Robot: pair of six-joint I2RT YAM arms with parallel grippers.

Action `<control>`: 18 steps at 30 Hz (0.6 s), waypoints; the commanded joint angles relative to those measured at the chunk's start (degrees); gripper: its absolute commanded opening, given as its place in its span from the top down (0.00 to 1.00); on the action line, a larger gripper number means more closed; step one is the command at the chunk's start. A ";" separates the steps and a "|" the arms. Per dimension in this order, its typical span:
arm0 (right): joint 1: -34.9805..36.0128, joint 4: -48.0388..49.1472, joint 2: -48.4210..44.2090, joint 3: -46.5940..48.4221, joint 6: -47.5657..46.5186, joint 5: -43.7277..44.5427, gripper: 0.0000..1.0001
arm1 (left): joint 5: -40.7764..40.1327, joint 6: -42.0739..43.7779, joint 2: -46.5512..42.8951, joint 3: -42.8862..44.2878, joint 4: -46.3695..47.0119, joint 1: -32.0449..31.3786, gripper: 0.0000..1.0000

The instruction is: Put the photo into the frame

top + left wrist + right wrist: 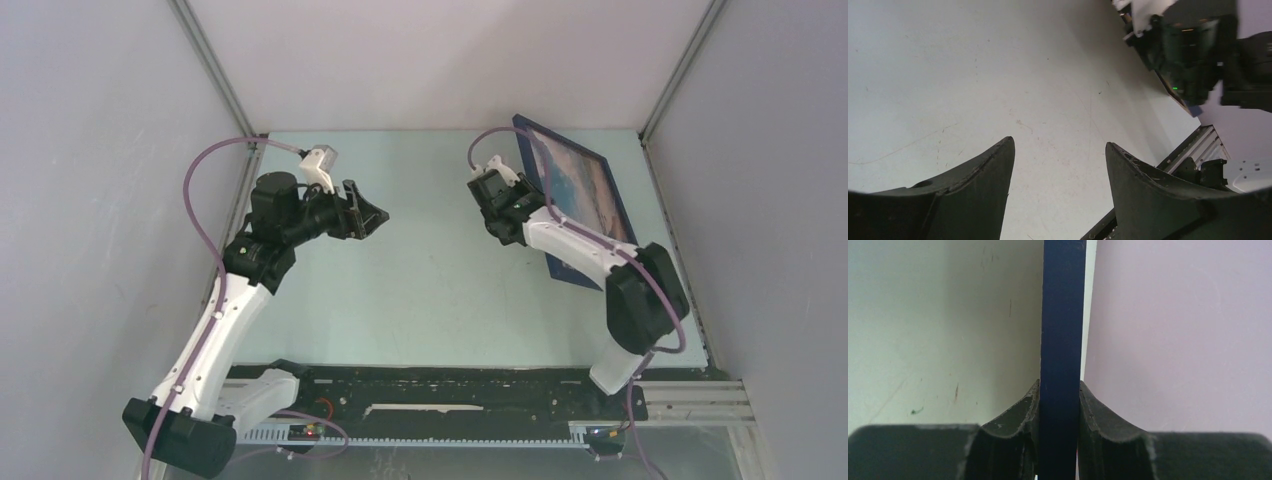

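Dark-blue frame with the beach photo in it: held tilted up over the table's (pixel 430 290) far right side, long axis running far-to-near along that side, printed face visible from above; right gripper (pixel 1059 386) clamped on its edge; left gripper (pixel 1058 143) spread wide, empty, over the table's left half.

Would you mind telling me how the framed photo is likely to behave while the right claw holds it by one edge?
Probably fairly stiff: the framed photo looks flat, edges straight, though the right claw pinches just one edge. Likely light, since that narrow pinch seems to carry it. It may pivot or slip, the grip being at the rim.
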 commanded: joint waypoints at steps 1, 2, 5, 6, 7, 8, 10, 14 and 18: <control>-1.11 11.99 3.14 0.18 -2.70 2.60 1.00 | 2.35 -0.99 -0.57 -1.11 2.80 0.56 0.27; -1.29 13.08 3.73 0.33 -2.56 2.87 1.00 | 2.38 -0.95 -0.72 -1.09 2.78 0.62 0.27; -2.25 16.72 6.12 0.50 -4.01 3.80 1.00 | 2.91 -1.05 -1.19 -1.13 2.97 0.97 0.26; -2.57 17.31 7.24 0.80 -4.14 3.56 1.00 | 3.16 -1.21 -1.33 -1.23 3.18 1.19 0.26; -2.78 17.82 8.41 1.10 -4.30 3.49 1.00 | 3.41 -1.36 -1.40 -1.25 3.34 1.36 0.27; -2.82 18.45 9.37 1.20 -4.70 2.87 1.00 | 3.51 -1.53 -1.50 -1.35 3.51 1.58 0.27; -2.78 20.51 11.25 1.34 -6.30 1.51 1.00 | 3.69 -1.56 -1.43 -1.48 3.65 1.91 0.26; -3.25 25.51 15.21 1.35 -10.64 1.11 0.99 | 3.90 -1.59 -1.21 -1.54 3.75 2.27 0.26; -3.78 26.83 18.70 2.10 -11.80 -0.33 0.88 | 4.03 -1.70 -1.33 -1.58 3.81 2.63 0.26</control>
